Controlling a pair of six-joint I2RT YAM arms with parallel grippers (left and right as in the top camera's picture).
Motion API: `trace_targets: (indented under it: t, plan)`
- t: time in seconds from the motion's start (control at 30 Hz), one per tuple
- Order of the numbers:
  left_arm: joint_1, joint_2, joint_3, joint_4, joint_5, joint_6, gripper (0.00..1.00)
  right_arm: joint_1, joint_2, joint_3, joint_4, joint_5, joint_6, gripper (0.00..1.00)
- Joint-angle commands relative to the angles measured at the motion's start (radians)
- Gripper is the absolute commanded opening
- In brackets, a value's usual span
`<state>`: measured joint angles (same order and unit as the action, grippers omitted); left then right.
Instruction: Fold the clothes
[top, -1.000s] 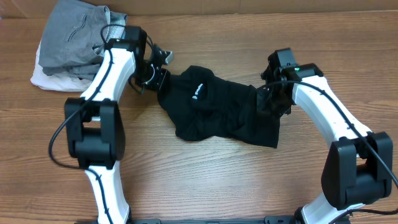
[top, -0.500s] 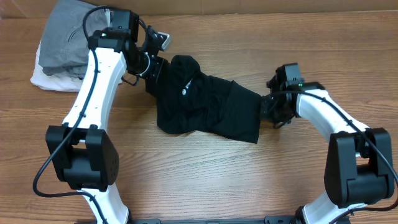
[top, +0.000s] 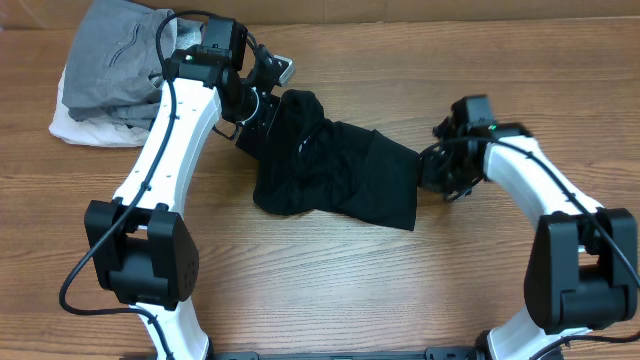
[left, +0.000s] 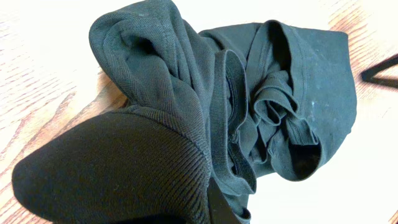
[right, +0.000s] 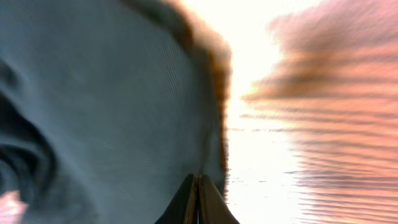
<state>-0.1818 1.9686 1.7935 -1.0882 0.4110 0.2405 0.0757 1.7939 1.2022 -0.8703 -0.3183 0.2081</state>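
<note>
Starting nearest the bases: the bare table in front of the garment was open wood, the widest free strip to fold into.

The clothes lay mid-table as a crumpled band between the two arms. The near edge was flat on the wood and the left end was heaped up. Nothing was spread, so I'd judge the step in hand was flattening, not folding yet.

The right gripper sat low at the garment's right edge. Its wrist view was blurred, but the fingertips were pressed together with the fabric edge running into them. That read as a pinch on the hem.

The left gripper was at the far-left end with cloth bunched over it. Its wrist view showed only ribbed band and folds, with the fingers hidden, so I couldn't tell its opening.

To do it well:
- Draw the ends apart level and low with equal tension, so the band opens without twist.
- The left bunch looked several layers thick and would want a single-layer regrip.

The right arm had clear wood outboard.

Farthest: the grey pile on a white garment sat at the far-left corner. The left wrist overlapped the pile's edge in the overhead view, and I couldn't tell whether they touched. That side had the least room, and the table's far edge was just beyond.
</note>
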Motion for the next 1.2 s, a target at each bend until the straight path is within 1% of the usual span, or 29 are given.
trace_targets:
  t: [0.0, 0.2, 0.3, 0.43, 0.6, 0.7, 0.93, 1.07, 1.17]
  plan:
    - [0.005, -0.022, 0.023, 0.0, -0.011, -0.013, 0.04, -0.024, -0.06, 0.048, -0.002, -0.083, -0.031, 0.04]
    - [0.003, -0.022, 0.026, 0.003, 0.005, -0.013, 0.04, -0.012, -0.018, -0.003, 0.04, -0.121, -0.051, 0.04]
    - [0.003, -0.023, 0.061, -0.015, 0.041, -0.041, 0.04, -0.011, 0.021, -0.059, 0.108, -0.18, -0.051, 0.04]
    - [-0.002, -0.023, 0.121, -0.043, 0.089, -0.047, 0.04, -0.012, 0.04, -0.1, 0.16, -0.18, -0.047, 0.04]
    - [-0.034, -0.023, 0.175, -0.075, 0.106, -0.067, 0.04, -0.012, 0.081, -0.139, 0.217, -0.174, -0.023, 0.04]
    - [-0.076, -0.022, 0.182, -0.082, 0.106, -0.093, 0.04, -0.012, 0.101, -0.16, 0.254, -0.174, 0.002, 0.04]
    - [-0.202, -0.02, 0.18, -0.071, 0.094, -0.132, 0.04, -0.012, 0.132, -0.161, 0.267, -0.193, 0.006, 0.04]
    - [-0.315, 0.008, 0.177, -0.025, -0.005, -0.227, 0.04, -0.012, 0.132, -0.161, 0.275, -0.208, 0.007, 0.04]
    - [-0.371, 0.035, 0.177, 0.011, -0.01, -0.281, 0.04, -0.012, 0.132, -0.161, 0.275, -0.211, 0.006, 0.04]
